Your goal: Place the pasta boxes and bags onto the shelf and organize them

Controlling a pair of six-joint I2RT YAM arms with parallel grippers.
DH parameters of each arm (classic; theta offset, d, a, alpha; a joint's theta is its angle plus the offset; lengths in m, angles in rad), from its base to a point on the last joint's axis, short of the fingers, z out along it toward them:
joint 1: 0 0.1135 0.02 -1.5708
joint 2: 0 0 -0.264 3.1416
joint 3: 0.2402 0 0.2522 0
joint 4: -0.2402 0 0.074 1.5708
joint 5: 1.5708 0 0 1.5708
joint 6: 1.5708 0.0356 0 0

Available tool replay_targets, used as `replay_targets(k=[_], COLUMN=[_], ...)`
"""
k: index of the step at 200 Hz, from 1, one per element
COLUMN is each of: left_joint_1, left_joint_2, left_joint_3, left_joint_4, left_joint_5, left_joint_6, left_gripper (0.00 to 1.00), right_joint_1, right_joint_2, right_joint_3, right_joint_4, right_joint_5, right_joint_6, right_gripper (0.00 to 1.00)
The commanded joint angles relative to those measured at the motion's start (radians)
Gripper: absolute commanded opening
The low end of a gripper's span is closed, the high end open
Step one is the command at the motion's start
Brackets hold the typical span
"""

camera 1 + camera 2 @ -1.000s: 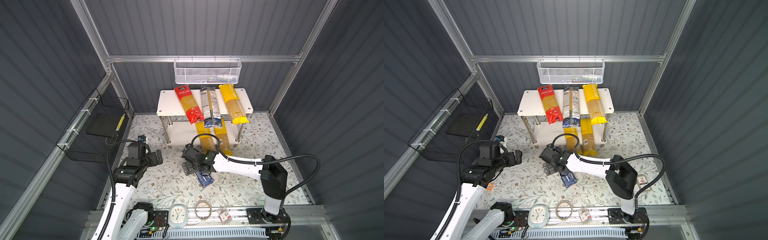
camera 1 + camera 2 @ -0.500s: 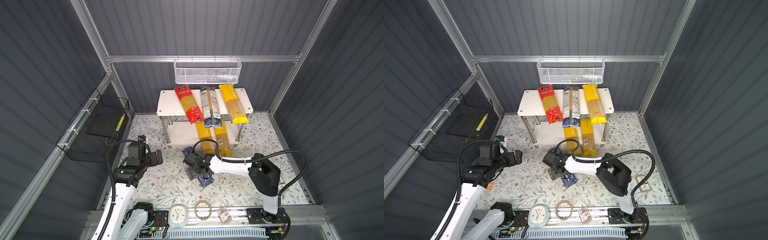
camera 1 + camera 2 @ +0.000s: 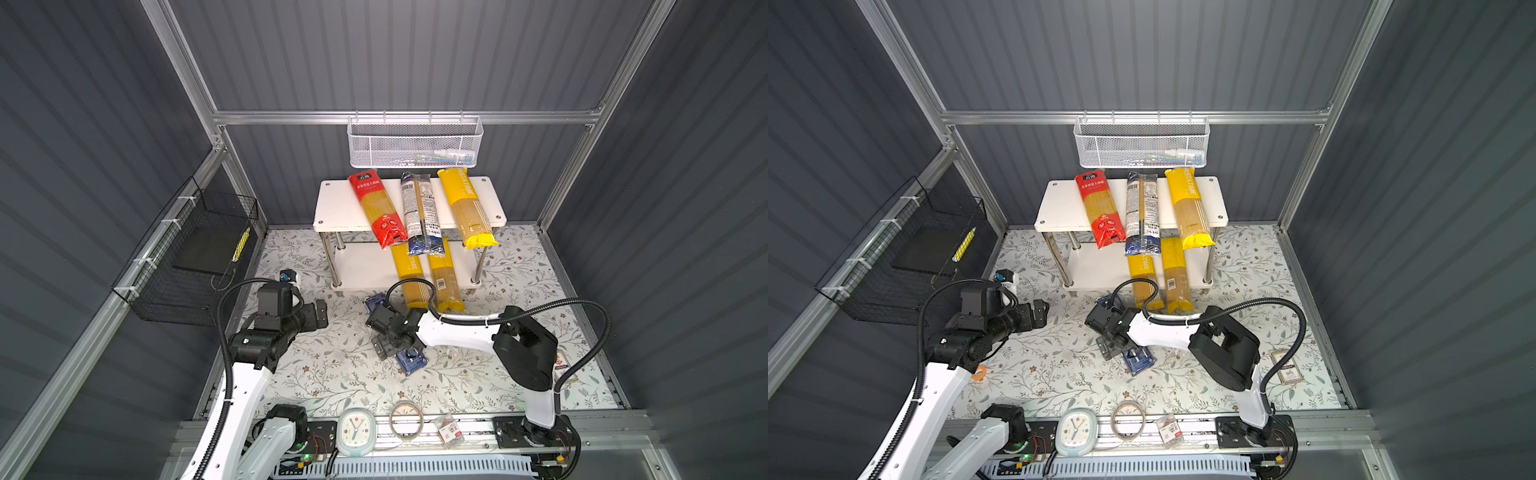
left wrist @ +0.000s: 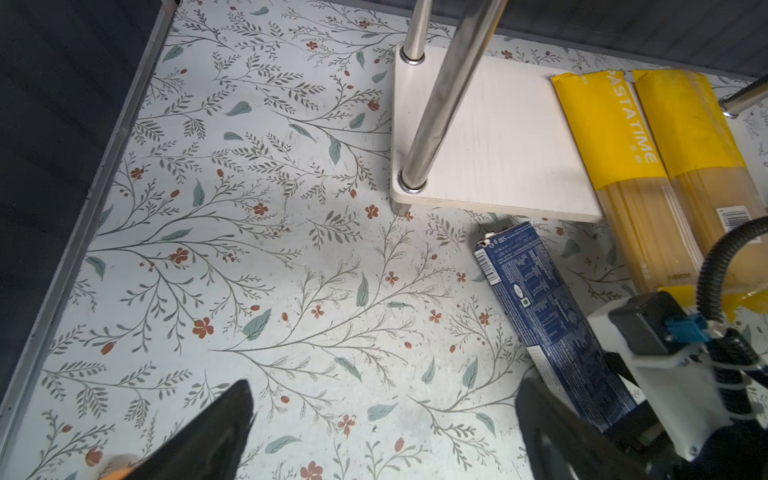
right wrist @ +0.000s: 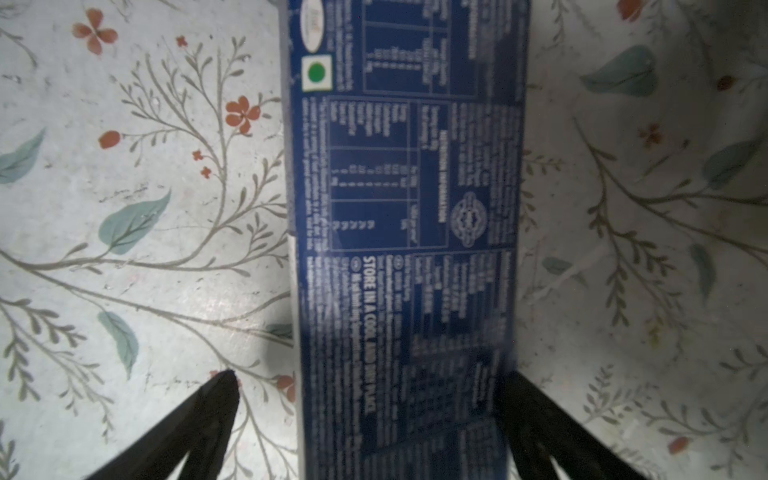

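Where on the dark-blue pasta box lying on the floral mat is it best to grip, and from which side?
Probably its two long sides, across the narrow width, from above: the dark-blue pasta box lies flat, and the open right gripper straddles it.

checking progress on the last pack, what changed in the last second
The right gripper drew back from the shelf and came down over the dark-blue box, jaws open either side of it, nothing gripped. The box, the left gripper and the shelf stayed put.
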Motion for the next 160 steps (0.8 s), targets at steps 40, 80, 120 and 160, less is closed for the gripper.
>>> replay_targets(k=[40, 80, 120, 160], left_joint_1=[0.005, 0.005, 0.005, 0.005], left_joint_2=[0.018, 0.024, 0.030, 0.023], left_joint_3=[-0.021, -0.027, -0.027, -0.025], left_joint_4=[0.027, 0.033, 0.036, 0.032], left_joint_5=[0.176, 0.215, 0.238, 0.216], left_joint_6=[0.042, 0.047, 0.054, 0.053], left_gripper=[1.00, 1.00, 1.00, 1.00], right_joint_1=[-0.036, -0.035, -0.037, -0.042], right_joint_2=[0.020, 0.037, 0.074, 0.089], right_joint_3=[-0.001, -0.008, -0.012, -0.033], right_joint_4=[-0.099, -0.016, 0.004, 0.005], right_joint_5=[0.023, -0.092, -0.090, -0.104], right_joint_6=[-0.105, -0.101, -0.079, -0.083], right_gripper=[0.99, 0.99, 0.99, 0.97])
